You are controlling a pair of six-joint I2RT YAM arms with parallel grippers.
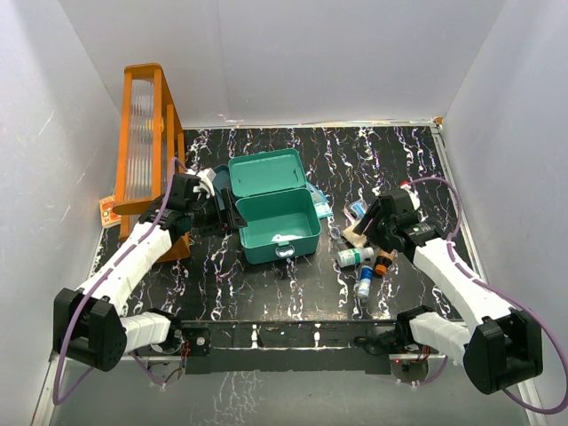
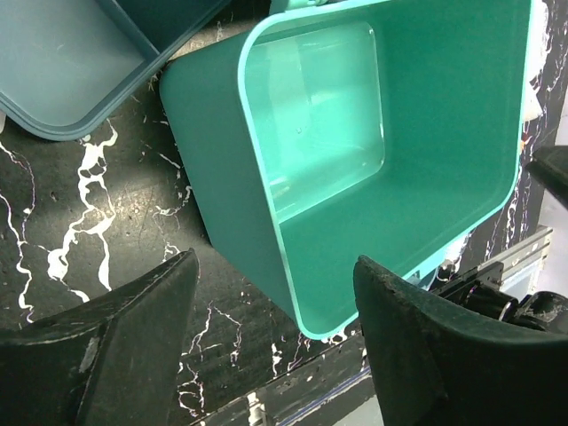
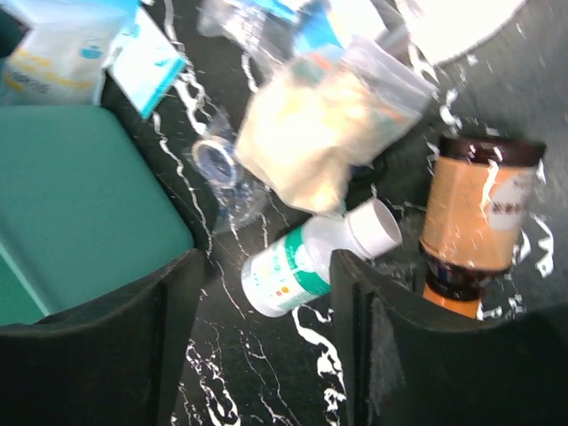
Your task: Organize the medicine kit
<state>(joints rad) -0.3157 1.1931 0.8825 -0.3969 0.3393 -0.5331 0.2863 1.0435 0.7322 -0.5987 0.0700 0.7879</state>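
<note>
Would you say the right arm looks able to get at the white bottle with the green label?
Probably yes: the right gripper hangs over the white bottle with jaws open either side and nothing on top. The brown bottle and plastic pouch lie close, so a nudge is possible.

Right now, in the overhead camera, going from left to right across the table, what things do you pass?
orange rack → medicine kit, lid open → white bottle with green label → amber bottle. The other small items around the bottles overlap too much to place.

Bright, even light; the right wrist view is motion-blurred.
</note>
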